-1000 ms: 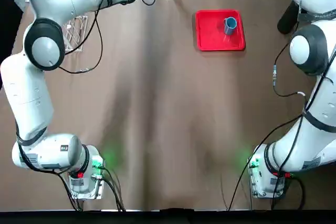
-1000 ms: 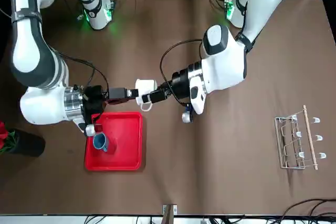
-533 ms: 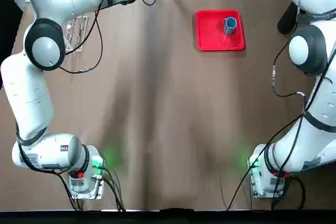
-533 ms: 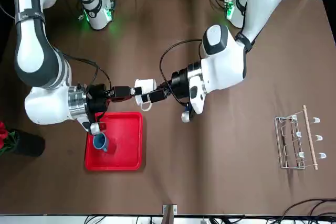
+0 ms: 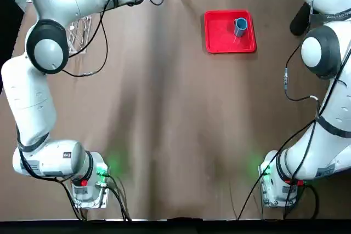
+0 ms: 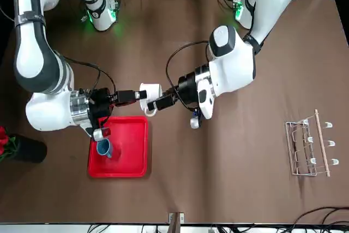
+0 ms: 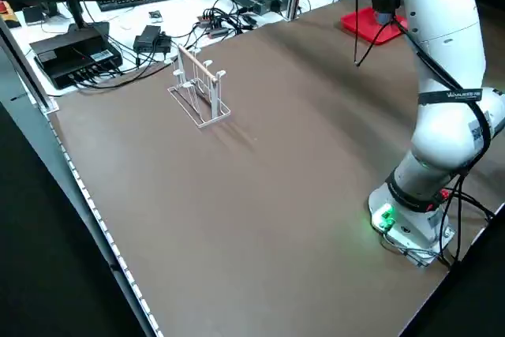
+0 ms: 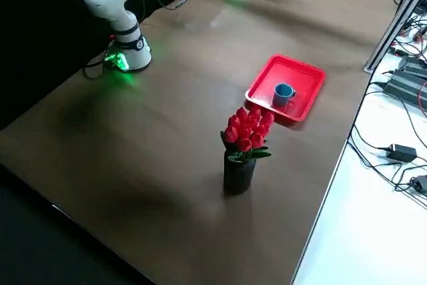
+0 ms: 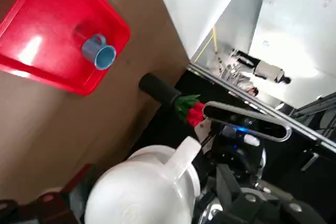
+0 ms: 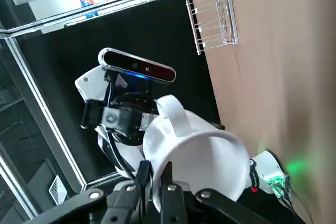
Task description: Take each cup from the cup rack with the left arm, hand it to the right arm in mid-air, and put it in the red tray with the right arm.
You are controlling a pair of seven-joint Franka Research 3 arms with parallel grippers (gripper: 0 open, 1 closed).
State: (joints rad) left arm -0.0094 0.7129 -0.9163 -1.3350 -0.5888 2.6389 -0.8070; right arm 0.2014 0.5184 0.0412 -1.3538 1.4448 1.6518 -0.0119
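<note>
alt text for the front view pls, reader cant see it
Two white robot arms meet in mid-air over a brown table, the left gripper and right gripper both at a white cup between them. Just below, a red tray holds a light blue cup; the cup rack stands empty at the far right.

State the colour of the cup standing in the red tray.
Light blue; the cup in the red tray shows best in the left wrist view.

White rounded arm shells, grey joints, black cables, green base lights
</note>
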